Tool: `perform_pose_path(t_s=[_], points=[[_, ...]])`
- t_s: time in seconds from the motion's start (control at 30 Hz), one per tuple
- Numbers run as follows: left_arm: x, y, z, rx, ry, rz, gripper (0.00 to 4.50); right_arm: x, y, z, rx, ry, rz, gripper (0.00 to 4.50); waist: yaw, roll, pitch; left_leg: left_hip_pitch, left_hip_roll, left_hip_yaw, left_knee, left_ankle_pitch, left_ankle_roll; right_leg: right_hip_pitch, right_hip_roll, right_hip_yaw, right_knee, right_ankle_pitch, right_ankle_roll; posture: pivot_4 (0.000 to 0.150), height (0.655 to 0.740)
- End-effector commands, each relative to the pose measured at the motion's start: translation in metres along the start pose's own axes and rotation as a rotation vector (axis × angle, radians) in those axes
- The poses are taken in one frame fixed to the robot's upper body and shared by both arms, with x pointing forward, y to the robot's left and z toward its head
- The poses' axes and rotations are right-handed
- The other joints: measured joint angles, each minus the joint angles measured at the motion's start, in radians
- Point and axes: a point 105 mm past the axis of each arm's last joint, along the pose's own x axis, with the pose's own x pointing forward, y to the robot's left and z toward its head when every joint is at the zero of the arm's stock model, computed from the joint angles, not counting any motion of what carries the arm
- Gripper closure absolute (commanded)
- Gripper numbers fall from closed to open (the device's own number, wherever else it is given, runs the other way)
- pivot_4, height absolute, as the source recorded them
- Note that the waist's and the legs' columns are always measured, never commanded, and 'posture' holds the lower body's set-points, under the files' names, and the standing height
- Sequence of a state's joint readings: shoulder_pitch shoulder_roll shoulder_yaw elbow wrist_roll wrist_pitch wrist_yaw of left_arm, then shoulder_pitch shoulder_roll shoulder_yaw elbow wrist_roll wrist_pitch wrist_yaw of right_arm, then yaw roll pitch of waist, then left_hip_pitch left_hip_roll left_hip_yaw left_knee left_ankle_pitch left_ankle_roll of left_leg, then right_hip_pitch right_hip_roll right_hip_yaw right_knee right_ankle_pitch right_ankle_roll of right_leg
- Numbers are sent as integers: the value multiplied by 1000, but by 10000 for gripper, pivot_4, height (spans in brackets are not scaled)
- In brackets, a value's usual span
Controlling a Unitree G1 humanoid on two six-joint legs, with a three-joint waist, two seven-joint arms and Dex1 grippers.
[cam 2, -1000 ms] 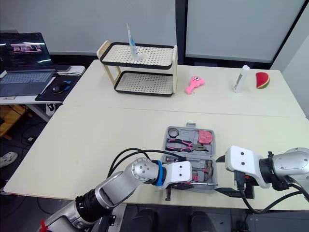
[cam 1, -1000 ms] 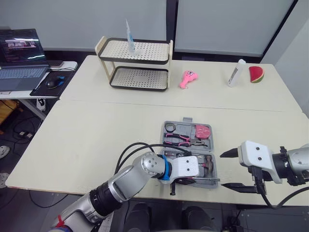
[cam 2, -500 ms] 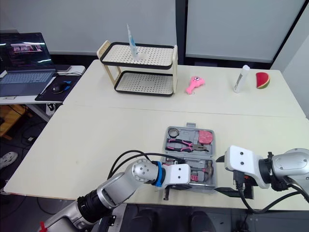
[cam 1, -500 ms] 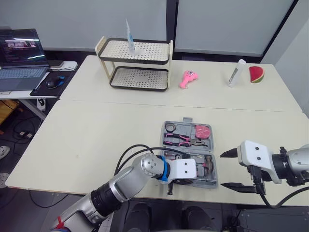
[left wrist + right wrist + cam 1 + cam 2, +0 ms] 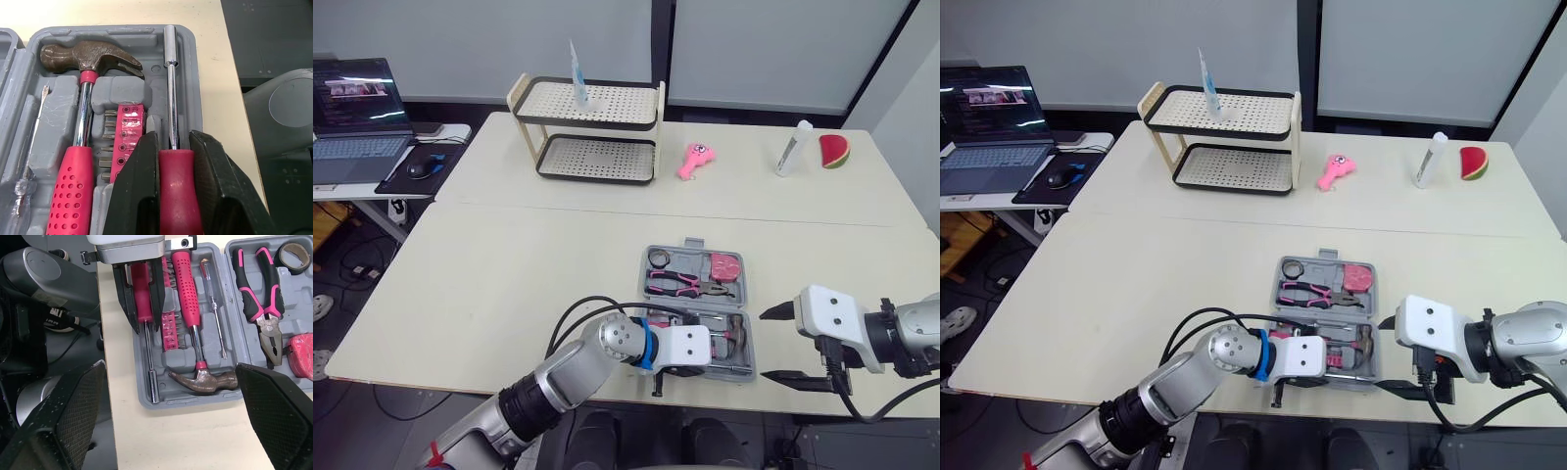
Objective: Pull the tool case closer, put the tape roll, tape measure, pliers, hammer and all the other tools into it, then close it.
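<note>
As your left gripper (image 5: 173, 147) clamps red handle of nut driver (image 5: 169, 88), see driver lying in nearest slot of open tool case (image 5: 650, 257), shaft pointing right, bit strip (image 5: 124, 132) and hammer (image 5: 83, 152) just beyond. Your right gripper (image 5: 764, 345) hangs spread wide, just right of case. Pliers (image 5: 683, 284), tape roll (image 5: 658, 258), tape measure (image 5: 723, 265) sit in far half.

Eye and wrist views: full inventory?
tool case: 1, grey, near edge
hammer: 1, pink, in case
driver: 1, pink, in case
bit holder: 1, pink, in case
screwdriver: 1, clear, in case
pliers: 1, black-pink, in case
tape roll: 1, dark, in case
tape measure: 1, pink, in case
rack: 1, black-cream, far table
tube: 1, white, on rack
toy: 1, pink, far table
bottle: 1, white, far table
watermelon slice: 1, red, beside bottle
laptop: 1, grey, side desk
left gripper: shut on driver
right gripper: open, beside case
</note>
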State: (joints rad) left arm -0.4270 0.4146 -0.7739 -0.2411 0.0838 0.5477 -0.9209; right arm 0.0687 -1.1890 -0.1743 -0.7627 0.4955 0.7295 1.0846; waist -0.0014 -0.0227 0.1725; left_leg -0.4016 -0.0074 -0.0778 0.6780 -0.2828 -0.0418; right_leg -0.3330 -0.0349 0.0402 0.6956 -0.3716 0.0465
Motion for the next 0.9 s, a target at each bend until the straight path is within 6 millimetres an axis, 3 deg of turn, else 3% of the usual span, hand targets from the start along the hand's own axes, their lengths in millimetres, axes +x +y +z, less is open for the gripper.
perform_pose_path(t_s=[0.03,0.4,0.5,0.57,0.67,0.9], points=[[-2,0,13,-12,-50,-5,32119,-3,2,7,-29,-20,-8,0,0,0,0,0,0,0,0,0,0,0,0,0,0,0,0,1500,7400],[-35,11,33,-45,-124,11,698,-4,3,9,-21,-29,-14,0,0,0,0,0,0,0,0,0,0,0,0,0,0,0,0,1500,7400],[-56,17,29,-17,-140,-3,698,-4,2,9,-20,-31,-19,0,-1,0,0,0,1,0,0,0,0,0,0,0,0,0,0,1500,7400],[-62,18,14,-23,-107,-25,2534,-4,1,8,-21,-32,-20,0,-1,0,0,1,1,0,0,0,0,0,0,0,0,0,0,1500,7400],[-66,14,-1,-18,-68,-65,9855,-2,2,9,-25,-37,-17,0,-1,0,0,1,0,0,0,0,0,0,0,-1,0,0,0,1500,7400],[-49,7,-10,-14,-48,-81,31087,1,5,10,-29,-45,-5,0,-1,0,0,0,0,0,0,0,0,0,0,0,-1,0,0,1500,7400]])
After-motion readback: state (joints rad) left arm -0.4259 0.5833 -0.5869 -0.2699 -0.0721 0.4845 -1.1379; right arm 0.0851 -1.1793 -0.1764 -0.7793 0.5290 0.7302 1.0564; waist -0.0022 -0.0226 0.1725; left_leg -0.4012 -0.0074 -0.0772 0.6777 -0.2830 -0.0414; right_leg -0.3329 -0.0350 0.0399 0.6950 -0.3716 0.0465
